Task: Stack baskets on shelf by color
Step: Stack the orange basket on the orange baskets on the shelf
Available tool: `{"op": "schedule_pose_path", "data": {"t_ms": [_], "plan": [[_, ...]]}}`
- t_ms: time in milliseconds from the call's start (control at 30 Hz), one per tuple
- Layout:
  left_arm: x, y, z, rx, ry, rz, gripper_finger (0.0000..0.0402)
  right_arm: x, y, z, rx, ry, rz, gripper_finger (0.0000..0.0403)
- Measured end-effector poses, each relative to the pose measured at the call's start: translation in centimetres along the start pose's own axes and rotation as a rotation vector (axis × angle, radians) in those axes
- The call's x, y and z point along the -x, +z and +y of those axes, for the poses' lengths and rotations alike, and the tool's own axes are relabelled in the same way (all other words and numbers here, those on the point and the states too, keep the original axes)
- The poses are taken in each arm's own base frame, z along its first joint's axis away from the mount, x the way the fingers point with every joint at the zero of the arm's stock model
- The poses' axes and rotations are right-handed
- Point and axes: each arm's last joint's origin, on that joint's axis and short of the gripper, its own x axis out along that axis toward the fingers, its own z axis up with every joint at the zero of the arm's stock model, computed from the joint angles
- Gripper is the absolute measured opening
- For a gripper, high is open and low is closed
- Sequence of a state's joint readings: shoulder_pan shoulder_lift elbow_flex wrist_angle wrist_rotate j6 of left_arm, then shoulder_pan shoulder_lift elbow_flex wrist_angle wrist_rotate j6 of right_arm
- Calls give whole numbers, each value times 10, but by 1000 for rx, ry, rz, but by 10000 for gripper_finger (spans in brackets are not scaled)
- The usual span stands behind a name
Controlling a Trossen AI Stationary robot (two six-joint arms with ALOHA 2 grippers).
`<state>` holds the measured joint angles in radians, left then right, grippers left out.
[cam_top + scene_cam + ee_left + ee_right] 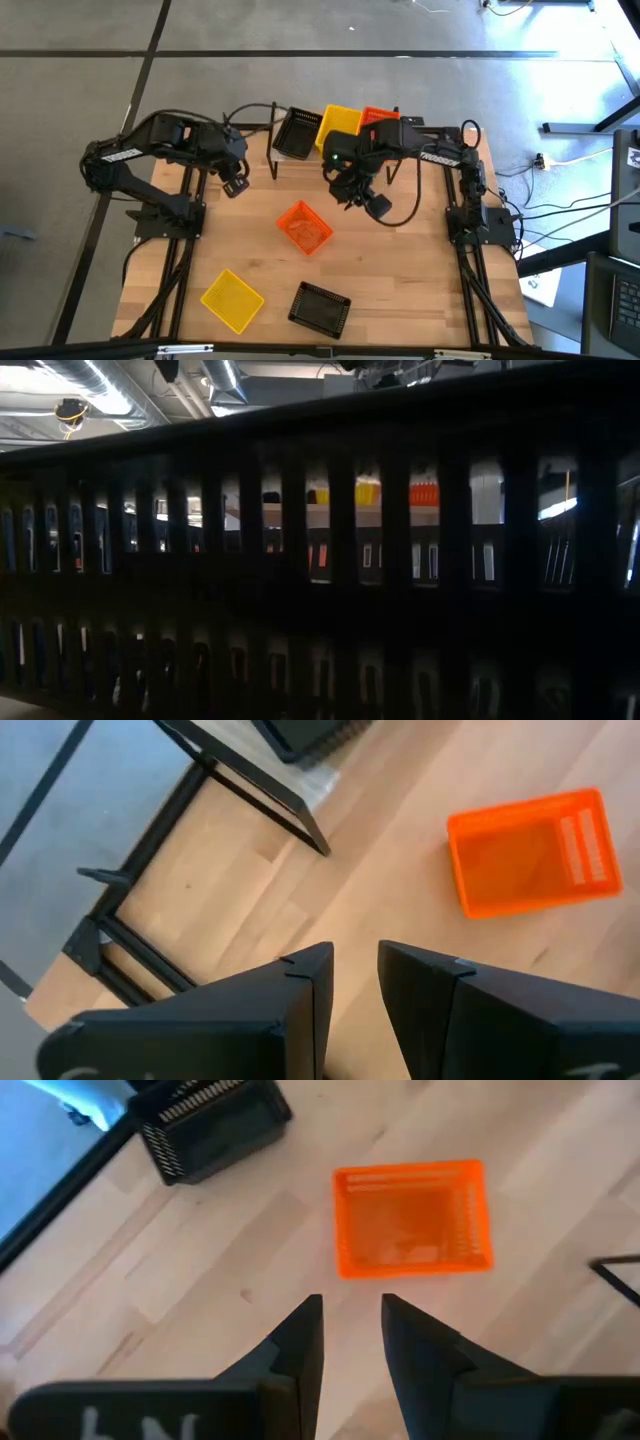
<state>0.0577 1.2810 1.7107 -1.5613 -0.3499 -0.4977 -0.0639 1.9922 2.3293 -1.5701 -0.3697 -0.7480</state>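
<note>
In the high view the shelf (274, 160) stands at the table's far edge and carries a black basket (295, 132), a yellow basket (338, 125) and an orange basket (378, 116) side by side. Three baskets rest flat on the tabletop: orange (304, 228) in the middle, yellow (232, 299) and black (319, 308) near the near edge. My left gripper (236, 185) hovers left of the shelf, open and holding nothing. My right gripper (375, 205) hovers right of the loose orange basket (412, 1218), open and holding nothing.
The black basket's mesh wall (320, 560) fills the low view; through its slots the yellow (367, 492) and orange (424, 494) baskets on the shelf show. The left wrist view shows the shelf's black legs (250, 790). Bare tabletop lies between the loose baskets.
</note>
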Motion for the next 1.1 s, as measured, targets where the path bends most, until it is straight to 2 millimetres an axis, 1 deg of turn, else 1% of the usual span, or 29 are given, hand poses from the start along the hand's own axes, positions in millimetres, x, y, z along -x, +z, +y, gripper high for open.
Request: {"op": "schedule_pose_path", "data": {"t_ms": [100,300,433,667,867,1100], "plan": [[5,-5,-4,-5,-29,-22,75,-17,4,5,11,41,37,100],[13,-14,-14,-56,-88,-31,75,-69,0,5,17,89,98,100],[16,-19,-24,-97,-135,-19,75,-100,-2,3,49,46,115,100],[21,-25,-31,-82,-161,-20,75,-144,-10,0,91,-18,91,100],[21,-26,-32,-76,-167,-19,75,-172,-24,1,99,-18,86,100],[21,-26,-32,-75,-166,-19,75,-188,-37,2,93,-16,94,100]]}}
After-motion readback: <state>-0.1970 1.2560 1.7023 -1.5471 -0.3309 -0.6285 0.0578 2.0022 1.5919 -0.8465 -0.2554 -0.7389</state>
